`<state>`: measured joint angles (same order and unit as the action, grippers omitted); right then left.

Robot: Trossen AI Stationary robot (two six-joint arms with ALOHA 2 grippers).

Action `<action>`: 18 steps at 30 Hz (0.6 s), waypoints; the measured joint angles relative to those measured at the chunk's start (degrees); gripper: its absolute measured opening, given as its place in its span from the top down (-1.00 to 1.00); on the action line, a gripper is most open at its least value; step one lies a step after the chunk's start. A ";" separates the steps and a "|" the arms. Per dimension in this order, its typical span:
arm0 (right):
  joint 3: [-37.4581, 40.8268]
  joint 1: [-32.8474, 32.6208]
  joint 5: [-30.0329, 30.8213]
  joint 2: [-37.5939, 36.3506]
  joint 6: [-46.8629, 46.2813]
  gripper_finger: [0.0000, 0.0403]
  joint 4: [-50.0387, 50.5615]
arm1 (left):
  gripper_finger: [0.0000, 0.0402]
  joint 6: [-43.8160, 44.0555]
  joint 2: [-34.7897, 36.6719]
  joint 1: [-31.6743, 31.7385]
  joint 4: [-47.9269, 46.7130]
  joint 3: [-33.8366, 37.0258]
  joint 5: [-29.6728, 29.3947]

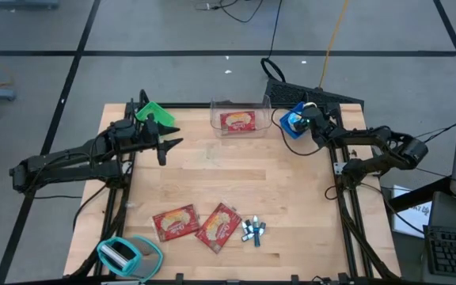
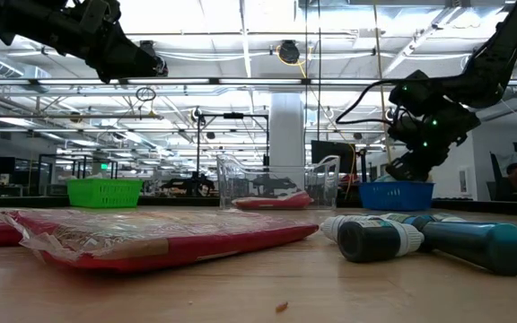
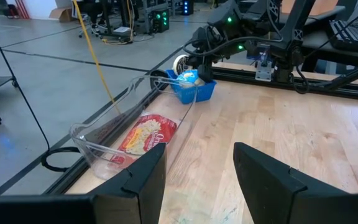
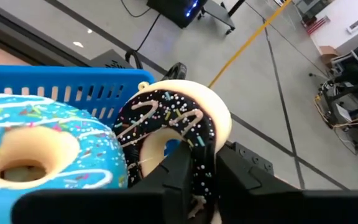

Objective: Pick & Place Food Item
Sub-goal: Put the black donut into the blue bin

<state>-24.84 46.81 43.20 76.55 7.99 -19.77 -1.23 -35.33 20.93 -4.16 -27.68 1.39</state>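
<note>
My right gripper is at the blue basket on the table's far right, shut on a chocolate-frosted donut with sprinkles. A blue-frosted donut lies in the basket beside it. My left gripper hovers open at the far left, facing a clear container with a red food packet lying flat on its floor. My right gripper pinches the chocolate donut's ring between its two fingers, one finger at the hole and the other outside the rim. The donut stands on edge over the basket beside the blue donut. The fingers hide its lower part.
Two red packets and a cluster of small blue-and-white items lie near the table's front edge. A teal tape dispenser sits at the front left corner, a green basket at the far left.
</note>
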 joint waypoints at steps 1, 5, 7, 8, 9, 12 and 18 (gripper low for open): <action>0.00 0.00 -0.09 0.00 -0.02 0.69 -0.24 | 0.07 0.00 0.00 -0.02 0.00 0.00 0.00; 0.00 -0.02 -0.08 -0.02 -0.02 0.45 -2.13 | 0.07 0.00 0.00 -0.02 0.02 0.00 0.00; 0.00 -0.14 -0.13 -0.29 -0.02 0.34 -2.66 | 0.07 0.00 0.00 0.00 0.03 0.00 0.00; 0.02 -0.37 -0.06 -0.48 0.00 0.30 -2.66 | 0.07 0.00 0.00 -0.01 0.02 0.00 0.00; 0.01 -0.58 -0.10 -0.74 0.02 0.26 -2.66 | 0.07 0.00 0.00 0.00 0.02 0.00 0.00; 0.02 -1.59 -0.07 -1.88 0.04 0.16 -2.62 | 0.07 0.00 -0.02 0.00 0.04 0.00 0.00; 0.02 -3.55 -0.06 -4.35 -0.37 0.10 -0.88 | 0.07 0.00 0.00 -0.02 0.04 0.00 0.00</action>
<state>-24.82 43.26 43.13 72.21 7.62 -20.65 -1.23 -35.33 20.91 -4.12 -27.68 1.39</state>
